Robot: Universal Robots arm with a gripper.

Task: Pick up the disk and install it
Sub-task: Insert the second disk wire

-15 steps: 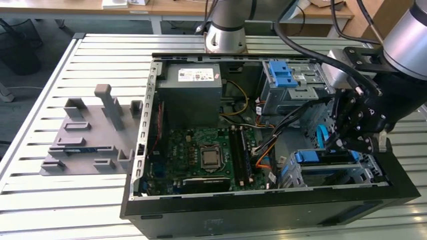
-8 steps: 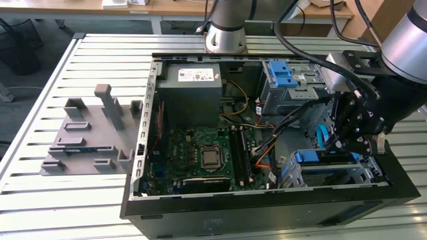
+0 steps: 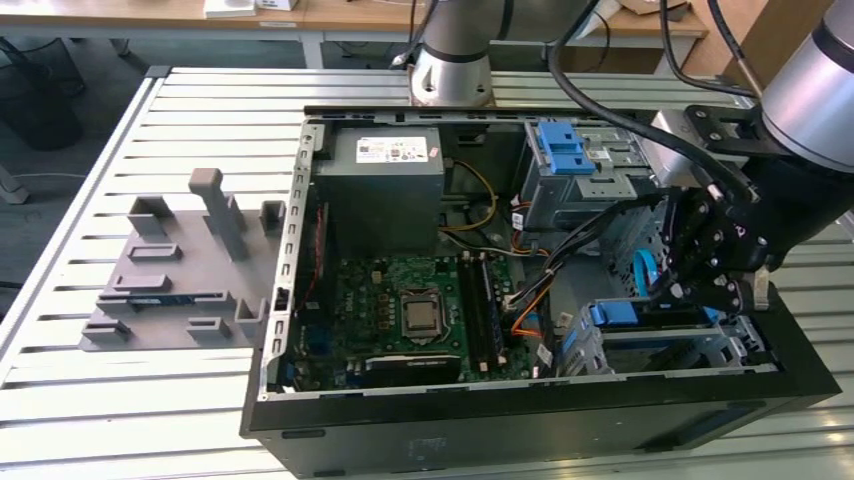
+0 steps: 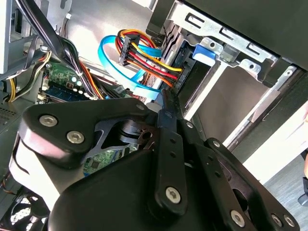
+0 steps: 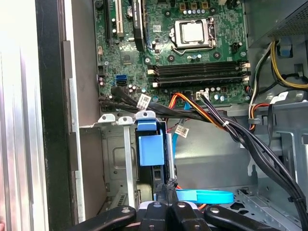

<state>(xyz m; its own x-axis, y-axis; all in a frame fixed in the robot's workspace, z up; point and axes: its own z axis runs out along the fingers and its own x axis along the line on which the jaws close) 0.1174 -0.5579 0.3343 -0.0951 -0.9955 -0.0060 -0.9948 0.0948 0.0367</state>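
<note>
Tool (image 3: 714, 275) is reaching down inside the open computer case (image 3: 534, 420), at the drive bay (image 3: 674, 345) in its corner. Its jaws look nearly closed, pinching the upper edge of the disk (image 5: 150, 149), which is sitting upright in that bay, so the install step seems under way. Pressing it fully home would call for a straight, careful push clear of the cables (image 4: 144, 60).

A bench (image 3: 80, 400) of pale slatted metal is seen in the exterior view, lit brightly and evenly from above. Grey floor (image 3: 54, 200) is shown beyond its edge on the exterior view's left. Along the back, wooden desks (image 3: 347, 15) on white legs are ranged, with small white items laid on them. Something dark (image 3: 34, 105) is stood on the floor beside them.
</note>
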